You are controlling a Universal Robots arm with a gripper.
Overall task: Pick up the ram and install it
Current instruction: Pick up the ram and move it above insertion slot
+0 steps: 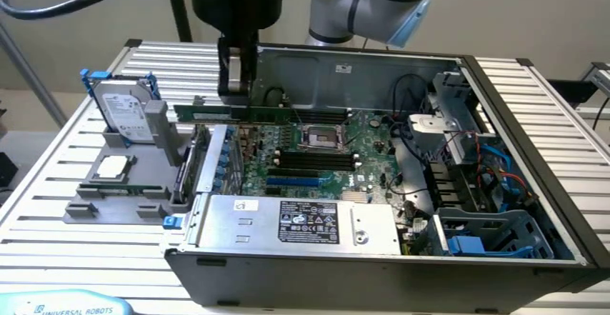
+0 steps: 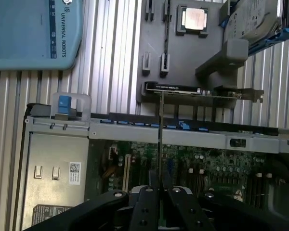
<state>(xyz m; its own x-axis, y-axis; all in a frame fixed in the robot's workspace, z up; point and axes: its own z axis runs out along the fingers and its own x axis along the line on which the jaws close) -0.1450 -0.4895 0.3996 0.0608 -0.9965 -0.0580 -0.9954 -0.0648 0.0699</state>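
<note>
Black jaws pinch the ram mid-length, narrowly closed, above the motherboard at ten o'clock in the open case; light, stiff, fragile, it likely wants a gentle hold on its flat faces.

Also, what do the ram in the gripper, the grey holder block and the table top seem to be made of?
The ram: green circuit board, matt, probably fibreglass laminate, very thin seen edge-on. The grey holder block: matt, uniformly grey, likely plastic, perhaps printed. The table top: ribbed silvery slats with soft sheen, apparently aluminium profile.
</note>
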